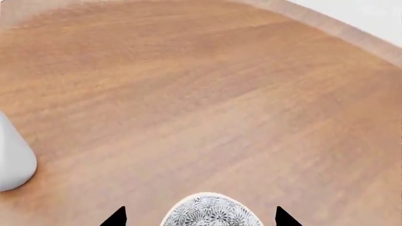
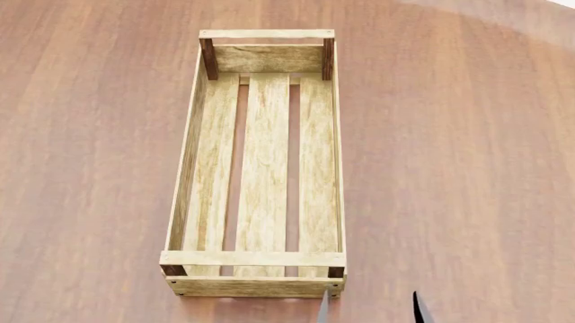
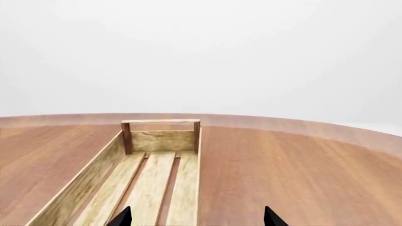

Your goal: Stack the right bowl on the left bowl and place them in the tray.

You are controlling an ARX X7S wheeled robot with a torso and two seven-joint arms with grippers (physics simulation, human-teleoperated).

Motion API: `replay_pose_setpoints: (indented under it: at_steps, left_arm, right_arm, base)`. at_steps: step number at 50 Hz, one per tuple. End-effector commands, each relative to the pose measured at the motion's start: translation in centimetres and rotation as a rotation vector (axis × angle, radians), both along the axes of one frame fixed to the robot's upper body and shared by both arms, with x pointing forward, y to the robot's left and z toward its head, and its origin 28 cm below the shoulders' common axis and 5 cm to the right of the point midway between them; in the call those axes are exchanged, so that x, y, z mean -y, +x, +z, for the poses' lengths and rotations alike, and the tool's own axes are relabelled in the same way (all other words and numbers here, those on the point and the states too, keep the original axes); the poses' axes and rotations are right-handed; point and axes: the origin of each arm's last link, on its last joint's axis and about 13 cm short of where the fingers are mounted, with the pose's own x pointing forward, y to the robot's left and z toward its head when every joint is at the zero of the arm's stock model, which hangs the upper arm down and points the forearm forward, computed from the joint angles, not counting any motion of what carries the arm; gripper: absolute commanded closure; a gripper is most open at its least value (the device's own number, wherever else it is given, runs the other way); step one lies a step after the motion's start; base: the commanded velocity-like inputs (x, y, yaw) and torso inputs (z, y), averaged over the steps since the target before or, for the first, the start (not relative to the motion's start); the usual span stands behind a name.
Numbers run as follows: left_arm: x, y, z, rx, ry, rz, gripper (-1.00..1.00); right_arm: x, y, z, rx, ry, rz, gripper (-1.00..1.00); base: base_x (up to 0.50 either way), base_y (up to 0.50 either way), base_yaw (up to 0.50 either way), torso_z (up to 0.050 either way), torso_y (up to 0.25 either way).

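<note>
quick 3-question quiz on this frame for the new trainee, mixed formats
1. True or false: the tray already holds a bowl.
2. Multiple choice: how many floor slats does the tray have? A) two B) three C) five
3. Short answer: in which view does a patterned bowl show, and where does it sit relative to that gripper's jaws?

Key
1. False. The tray is empty in the head and right wrist views.
2. B.
3. The left wrist view; it sits between the open jaws of the left gripper. They do not touch it.
</note>
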Motion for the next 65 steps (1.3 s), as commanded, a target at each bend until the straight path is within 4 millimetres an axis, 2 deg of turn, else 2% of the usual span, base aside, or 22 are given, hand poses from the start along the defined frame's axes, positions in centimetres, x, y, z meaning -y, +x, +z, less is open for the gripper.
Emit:
replay_pose_setpoints:
  at_steps: [1, 12, 32, 52, 65]
  left_arm:
    - [-0.9, -1.0, -0.9, 0.051, -0.040, 0.031, -1.00]
    - [-1.4, -1.3, -1.5, 0.064, -0.086, 0.055, -1.00]
    - [-0.9, -0.4, -2.5, 0.079, -0.238, 0.007, -1.00]
    - [-1.1, -0.4, -3.0, 0.073, -0.271, 0.028, -1.00]
    - [-1.1, -0.4, -4.2, 0.048, -0.345, 0.051, -1.00]
  right_arm:
    - [-0.2, 0.0, 0.1, 0.014, -0.017, 0.008, -1.00]
    - [-0.2, 0.0, 0.1, 0.012, -0.028, 0.009, -1.00]
    - [-0.2, 0.1, 0.0, 0.010, -0.035, 0.008, -1.00]
    - [-0.2, 0.0, 0.0, 0.004, -0.037, 0.009, -1.00]
    - [-0.2, -0.1, -0.2, 0.001, -0.038, 0.011, -1.00]
  base:
    - [0.00, 0.00, 0.00, 0.000, 0.000]
    - [0.00, 0.00, 0.00, 0.000, 0.000]
    - [0.00, 0.00, 0.00, 0.000, 0.000]
    - [0.00, 0.00, 0.00, 0.000, 0.000]
    - [0.00, 0.00, 0.00, 0.000, 0.000]
